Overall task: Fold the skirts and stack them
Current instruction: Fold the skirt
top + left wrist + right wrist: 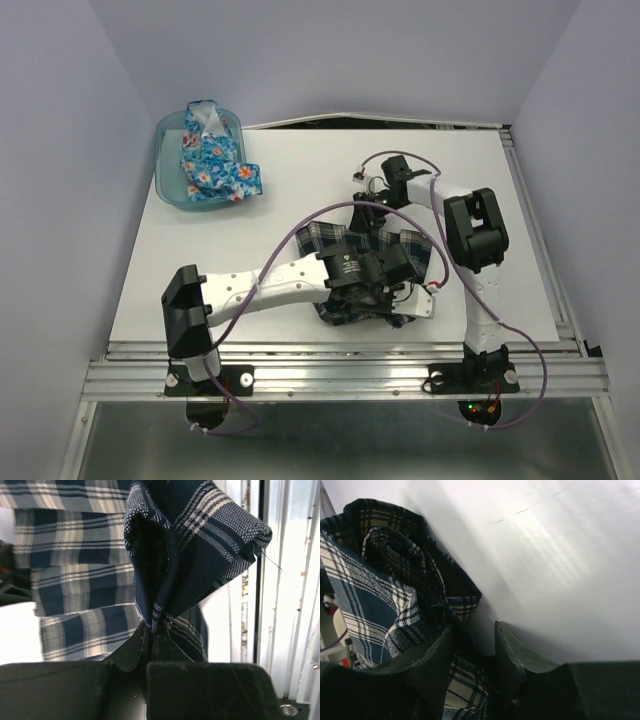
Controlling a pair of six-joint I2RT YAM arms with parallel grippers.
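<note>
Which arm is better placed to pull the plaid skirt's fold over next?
Left, probably. The left claw is shut on a bunched edge of the plaid skirt; the right claw is only part shut at the skirt's far edge, with cloth between its fingers.

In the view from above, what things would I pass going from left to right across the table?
teal bin with the flowery skirt in it → plaid skirt → right arm
</note>
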